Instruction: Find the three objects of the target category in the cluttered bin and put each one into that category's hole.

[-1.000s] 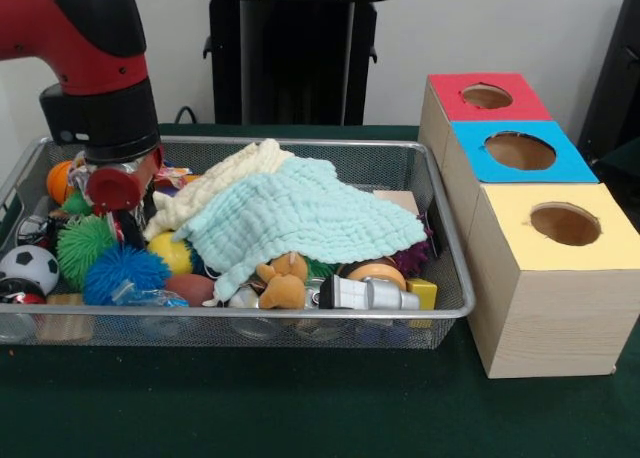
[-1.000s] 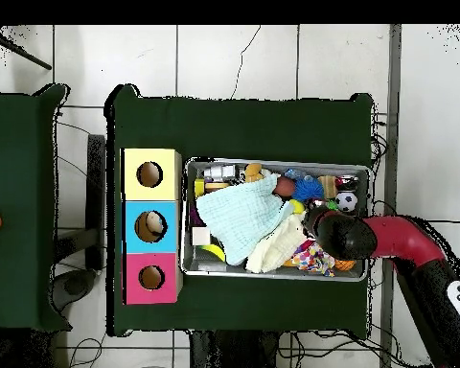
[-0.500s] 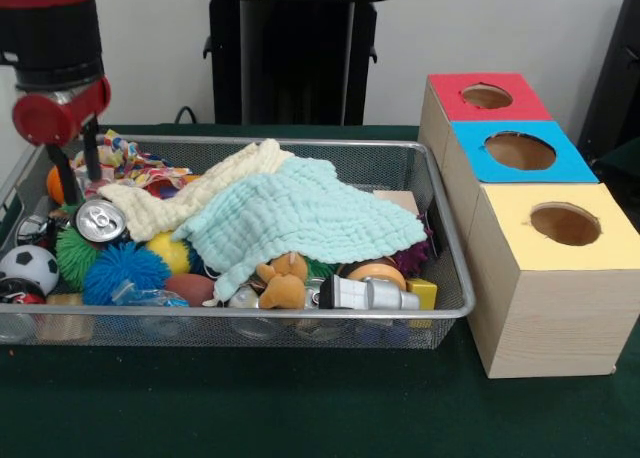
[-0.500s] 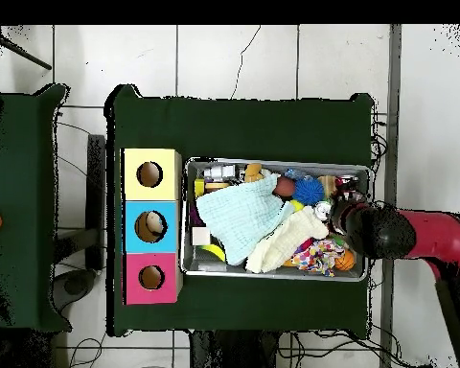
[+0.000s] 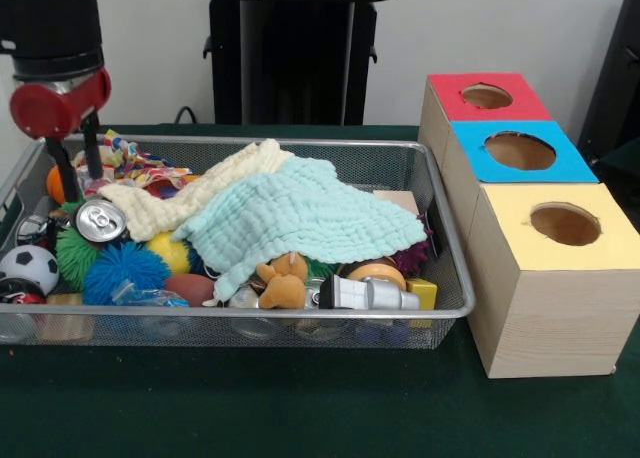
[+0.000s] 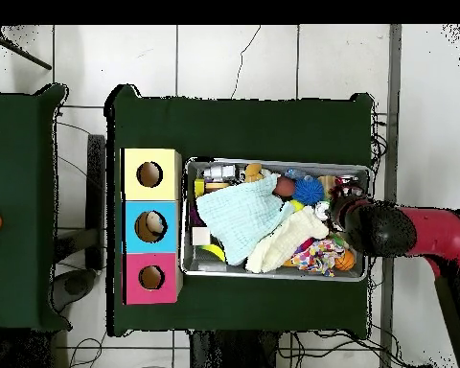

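Up in the upper left of the front view, the red and black gripper [image 5: 77, 158] hangs with its two dark fingers [image 5: 93, 148] spread apart and empty, above the left end of the silver wire-mesh bin [image 5: 300, 328]. Just below it a silver drink can [image 5: 100, 220] lies tilted among the clutter, beside a green spiky ball [image 5: 80, 248] and a blue spiky ball [image 5: 122, 270]. A mint-green muslin cloth [image 5: 300, 218] and a cream cloth [image 5: 200, 193] cover the bin's middle. At the right of the frame stand the red-topped box [image 5: 487, 96], blue-topped box [image 5: 520, 151] and yellow-topped box [image 5: 565, 224], each with a round hole.
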Robot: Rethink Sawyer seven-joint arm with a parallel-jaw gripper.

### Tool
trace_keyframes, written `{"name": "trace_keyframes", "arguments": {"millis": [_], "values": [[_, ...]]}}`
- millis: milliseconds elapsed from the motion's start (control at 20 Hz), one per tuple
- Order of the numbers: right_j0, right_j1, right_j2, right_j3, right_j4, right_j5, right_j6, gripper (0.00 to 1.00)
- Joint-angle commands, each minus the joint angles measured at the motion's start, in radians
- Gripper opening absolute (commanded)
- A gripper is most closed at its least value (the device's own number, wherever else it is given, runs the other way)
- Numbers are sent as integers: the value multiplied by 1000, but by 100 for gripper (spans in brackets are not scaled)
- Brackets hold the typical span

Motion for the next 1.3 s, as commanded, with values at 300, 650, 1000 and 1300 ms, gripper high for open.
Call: {"name": "trace_keyframes", "arguments": {"millis": [300, 650, 1000, 1300], "values": [[23, 140, -21, 27, -66, -83, -15, 100], [22, 133, -10, 6, -59, -56, -52, 100], [29, 104, 8, -14, -38, -17, -73, 100], [57, 46, 38, -41, 11, 44, -76, 100]]}}
